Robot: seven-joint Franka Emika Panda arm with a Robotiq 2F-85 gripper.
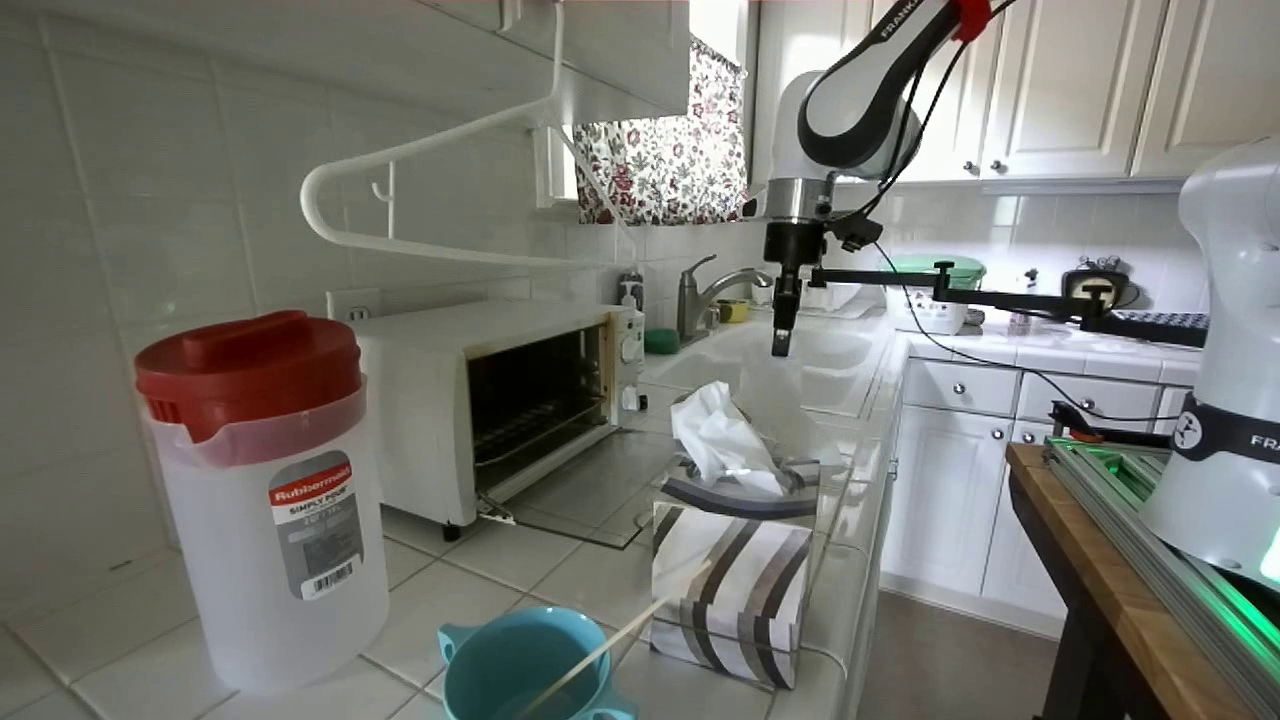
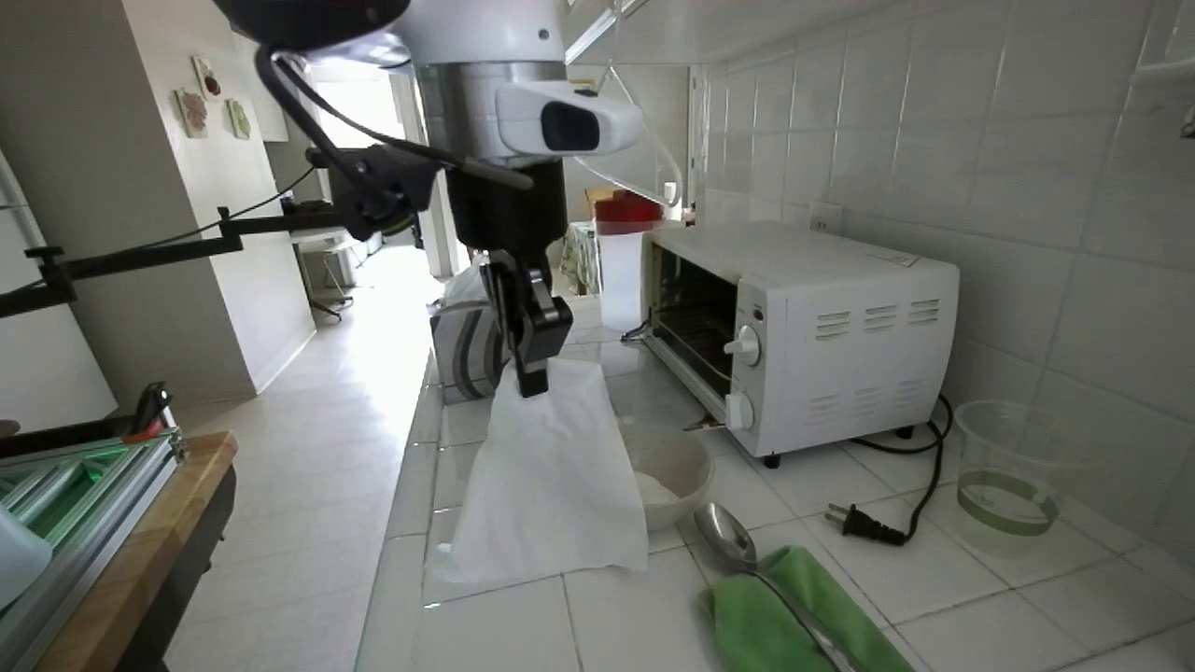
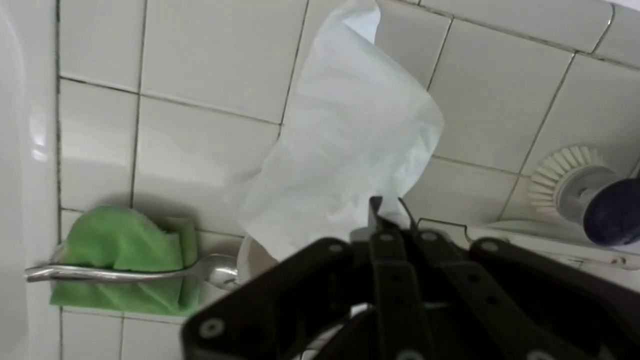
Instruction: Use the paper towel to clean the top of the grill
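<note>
White paper towel (image 2: 560, 485) hangs pinched in the black pincer (image 2: 532, 373), at its six o'clock in an exterior view, with the toaster-oven grill (image 2: 812, 341) at the pincer's three o'clock.

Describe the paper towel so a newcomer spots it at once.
Find the white toaster oven in an exterior view. Left of it in that picture, the gripper pinches the paper towel. It is white and hangs down, unlike the green cloth under the spoon.
</note>
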